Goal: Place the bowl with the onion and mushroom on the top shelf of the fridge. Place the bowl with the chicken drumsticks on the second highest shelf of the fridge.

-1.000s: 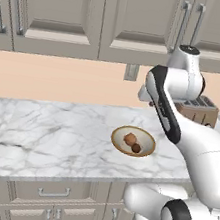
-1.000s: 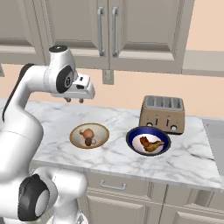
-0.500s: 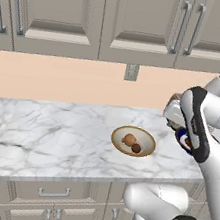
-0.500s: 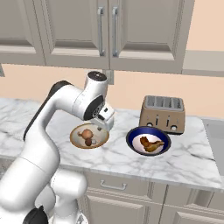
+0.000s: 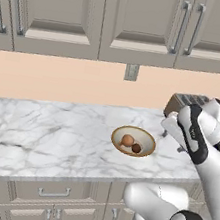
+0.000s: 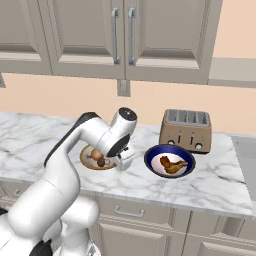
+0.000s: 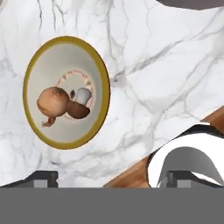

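Marble runs the length of our table [image 5: 51,138] under grey wall cabinets [image 5: 142,21], and both bowls sit on it about midway between the front and back edges, so we judge that neither placement is done: each bowl has yet to be picked up, and the fridge has yet to be reached. The yellow bowl [image 5: 133,141] holds the onion [image 5: 127,140] and the mushroom [image 5: 136,148], touching each other; the blue bowl [image 6: 169,161] with the drumsticks [image 6: 171,165] sits just beside it, nearer the toaster [image 6: 185,130] at the back edge. Our end effector [image 7: 111,177] hangs above the table between the two bowls, jaws spread wide, gripping nothing. In the right base view we see the blue bowl and the whole toaster, whereas in the left base view our arm [image 5: 198,142] covers that spot. From the hand view we make out the mushroom's pale stem and the bowl's red inner ring, too fine for the base views.
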